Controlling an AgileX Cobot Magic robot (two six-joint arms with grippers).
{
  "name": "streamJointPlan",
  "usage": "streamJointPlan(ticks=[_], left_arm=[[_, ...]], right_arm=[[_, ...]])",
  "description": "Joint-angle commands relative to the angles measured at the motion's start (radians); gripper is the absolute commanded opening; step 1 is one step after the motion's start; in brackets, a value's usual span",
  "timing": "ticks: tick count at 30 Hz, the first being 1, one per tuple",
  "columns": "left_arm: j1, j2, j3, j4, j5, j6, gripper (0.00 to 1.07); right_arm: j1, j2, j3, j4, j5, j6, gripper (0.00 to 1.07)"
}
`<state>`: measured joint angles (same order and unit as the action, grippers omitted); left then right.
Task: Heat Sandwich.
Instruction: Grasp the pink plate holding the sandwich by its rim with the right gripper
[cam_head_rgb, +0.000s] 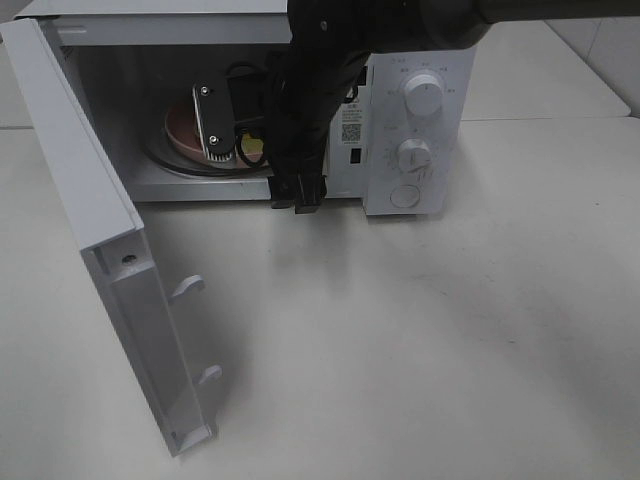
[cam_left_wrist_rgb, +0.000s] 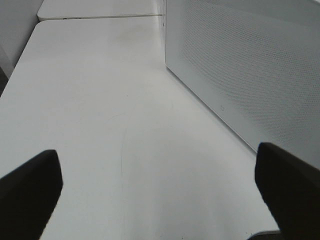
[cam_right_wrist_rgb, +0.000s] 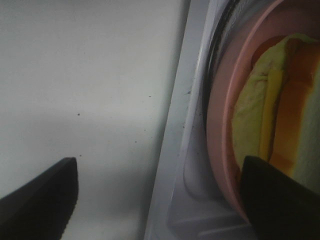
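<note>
The sandwich (cam_right_wrist_rgb: 270, 115), white bread with yellow and orange filling, lies on a round pink plate (cam_right_wrist_rgb: 220, 130) on the glass turntable (cam_head_rgb: 165, 160) inside the open microwave (cam_head_rgb: 415, 130). In the exterior high view only a bit of the sandwich (cam_head_rgb: 252, 148) and the plate (cam_head_rgb: 183, 125) show past the arm. My right gripper (cam_right_wrist_rgb: 160, 195) is open at the oven's front sill, one finger over the plate's rim and the other outside over the table. From above, the right gripper (cam_head_rgb: 258, 172) hangs under its dark arm. My left gripper (cam_left_wrist_rgb: 160, 200) stands open over bare table.
The microwave door (cam_head_rgb: 95, 210) swings out to the left toward the table's front. Its perforated panel (cam_left_wrist_rgb: 250, 65) stands just beside my left gripper. Control knobs (cam_head_rgb: 422, 95) are on the oven's right face. A table seam (cam_left_wrist_rgb: 100, 16) runs behind.
</note>
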<state>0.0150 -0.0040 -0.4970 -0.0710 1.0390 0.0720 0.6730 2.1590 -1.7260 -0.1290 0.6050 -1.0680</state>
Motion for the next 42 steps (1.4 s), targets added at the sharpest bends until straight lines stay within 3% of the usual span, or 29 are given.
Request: streamJointPlan(ticks=[1, 21, 37, 42], left_arm=[[-0.005, -0.021, 0.002, -0.003, -0.01, -0.003, 1.01], [-0.005, -0.021, 0.002, -0.003, -0.01, -0.003, 1.01], [-0.005, -0.021, 0.002, -0.001, -0.01, -0.003, 1.01], [-0.005, -0.021, 0.002, -0.001, -0.01, -0.003, 1.01]], right_arm=[[0.003, 0.043, -0.061, -0.001, 0.0, -0.001, 0.83], [0.0, 0.273, -0.344, -0.005, 0.037, 0.008, 0.82], [-0.035, 0.323, -0.366, 0.036, 0.058, 0.014, 0.79], [-0.035, 0.326, -0.36, 0.047, 0.064, 0.015, 0.63]])
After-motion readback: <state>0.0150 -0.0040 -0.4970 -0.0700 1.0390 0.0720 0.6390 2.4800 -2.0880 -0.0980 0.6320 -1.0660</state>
